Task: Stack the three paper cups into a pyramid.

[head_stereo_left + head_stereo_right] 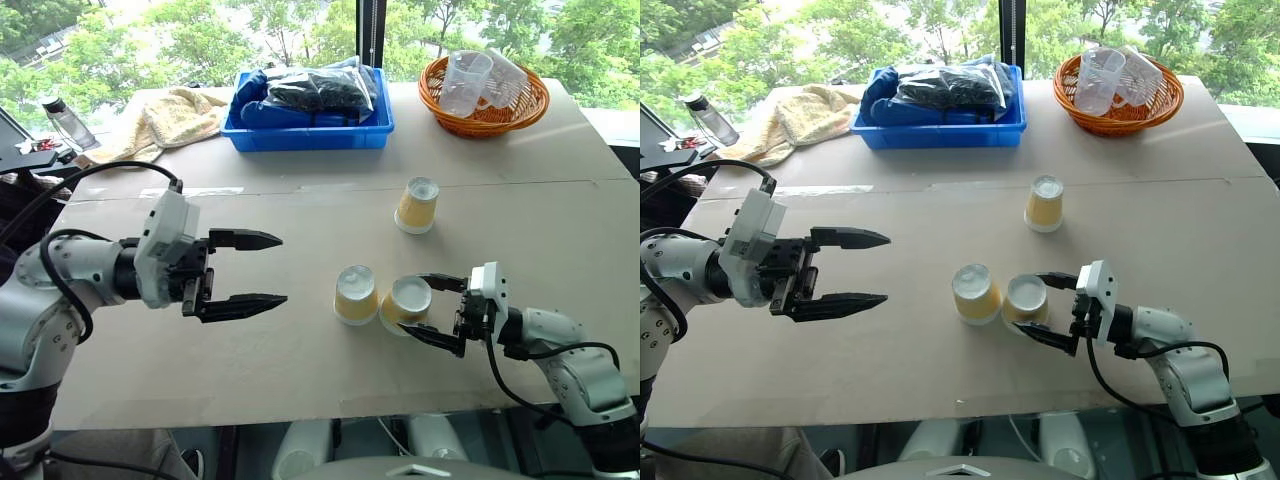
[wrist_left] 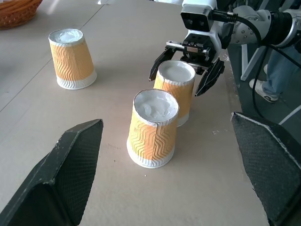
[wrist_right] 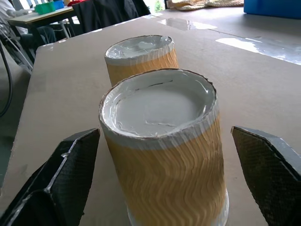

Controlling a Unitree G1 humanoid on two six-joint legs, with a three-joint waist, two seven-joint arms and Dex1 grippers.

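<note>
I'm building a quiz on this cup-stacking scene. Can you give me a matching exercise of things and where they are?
Things:
1. lone paper cup
2. cup by the right claw
3. clear measuring cups
4. beige towel

Places:
A. in the orange basket
B. between open fingers
C. left of the blue bin
D. standing apart, mid-table

Pairs: 1-D, 2-B, 3-A, 4-C

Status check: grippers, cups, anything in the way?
Left gripper open, empty. Right gripper open around second base cup, beside first base cup. Third cup apart, unstacked. Nothing in the way.
</note>
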